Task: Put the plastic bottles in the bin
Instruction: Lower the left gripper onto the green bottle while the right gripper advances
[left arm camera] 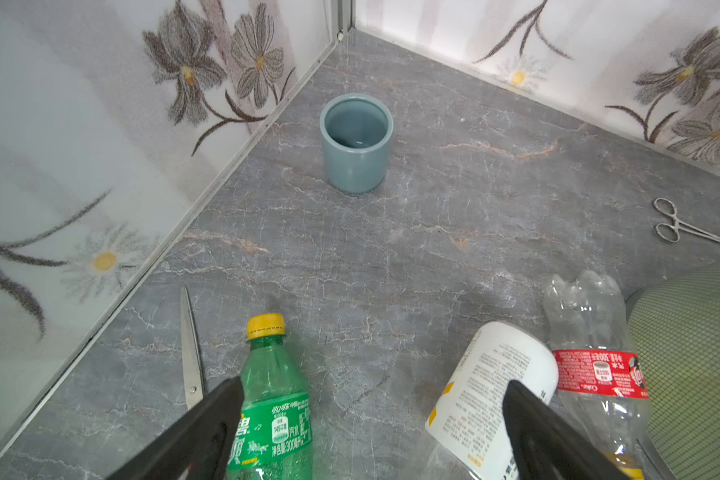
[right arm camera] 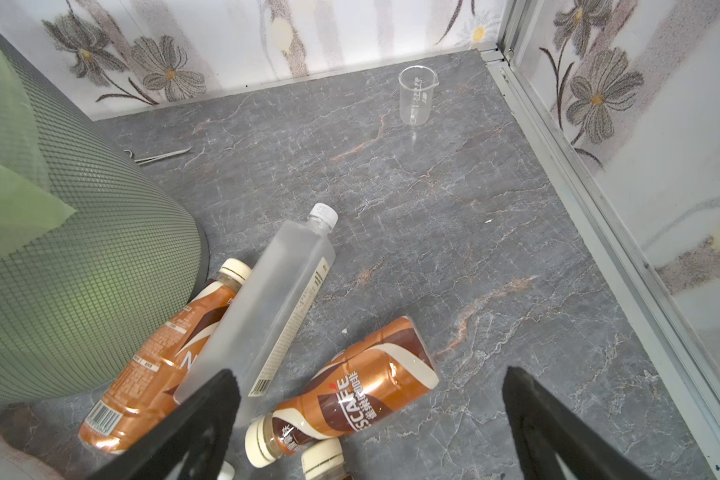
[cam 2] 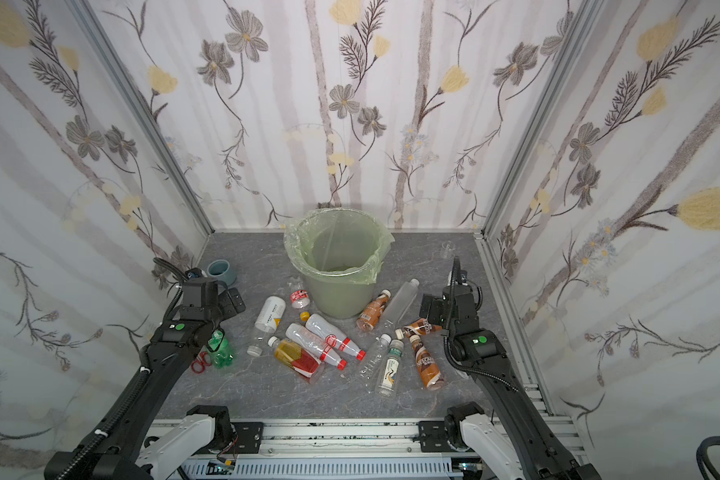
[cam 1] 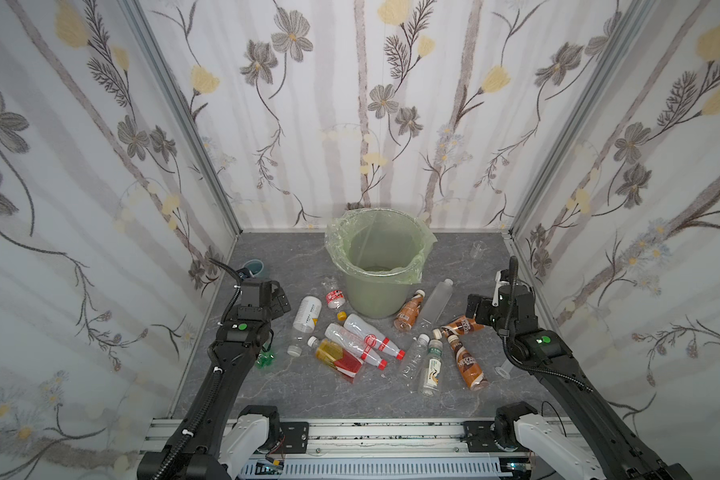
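The grey marbled table (cam 1: 267, 386) fills the booth floor, and at the back, dead centre, stands the bin (cam 1: 371, 295), upright, pale green, its bag folded over the rim. Both arms reach in from the near edge. The left gripper (left arm camera: 373, 390) hangs over the left side, fingers spread wide with nothing between them. The right gripper (right arm camera: 371, 376) mirrors it on the right, fingers just as far apart and gripping nothing. The plastic bottles (cam 1: 366, 336) lie scattered on the table in front of the bin. A frosted bottle (right arm camera: 267, 299) lies touching a brown coffee bottle (right arm camera: 159, 357) close to the bin's wall, and a second coffee bottle (right arm camera: 350, 395) lies under the right fingers. On the left, a green bottle (left arm camera: 273, 399) lies just beside one finger and a white-labelled bottle (left arm camera: 487, 386) by the other. The blue-grey cup (left arm camera: 356, 143) is upright near the left wall, and the clear beaker (right arm camera: 417, 95) is upright in the far right corner. The scissors (left arm camera: 191, 357) lie beside the green bottle, and the forceps (left arm camera: 674, 224) near the bin, toward the back wall.
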You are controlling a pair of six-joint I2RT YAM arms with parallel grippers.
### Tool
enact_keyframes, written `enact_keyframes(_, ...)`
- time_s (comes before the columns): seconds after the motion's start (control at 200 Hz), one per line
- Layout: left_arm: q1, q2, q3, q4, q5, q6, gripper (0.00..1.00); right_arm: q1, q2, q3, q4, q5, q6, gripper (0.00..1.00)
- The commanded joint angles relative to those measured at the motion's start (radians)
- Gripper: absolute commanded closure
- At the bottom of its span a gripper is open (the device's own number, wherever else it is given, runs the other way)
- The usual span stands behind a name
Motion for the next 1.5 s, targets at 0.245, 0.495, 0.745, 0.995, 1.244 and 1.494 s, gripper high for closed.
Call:
enact_keyframes(0.245, 0.017, -0.030, -0.008, -0.078, -0.056, -0.084, 0.03, 0.001, -0.068, -0.012, 0.027, -0.063, -0.012, 0.00)
enact_keyframes(0.495, 0.096, 0.128, 0.033, -0.149, 0.068, -0.212, 0.03, 0.001, -0.090, -0.017, 0.047, -0.094, -0.017, 0.00)
enact_keyframes(0.745, 0.107, 0.144, 0.081, -0.263, 0.039, -0.287, 0.05, 0.001, -0.118, -0.017, 0.048, -0.121, -0.017, 0.00)
enact_keyframes(0.995, 0.175, 0.223, 0.021, -0.276, 0.104, -0.321, 0.04, 0.001, -0.163, -0.018, 0.061, -0.148, -0.017, 0.00)
enact_keyframes(1.244, 0.188, 0.219, -0.041, -0.268, 0.126, -0.344, 0.07, 0.002, -0.199, -0.025, 0.066, -0.157, -0.016, 0.00)
enact_keyframes(1.494, 0.187, 0.276, -0.039, -0.221, 0.149, -0.315, 0.19, 0.002, -0.218, -0.039, 0.081, -0.152, -0.004, 0.00)
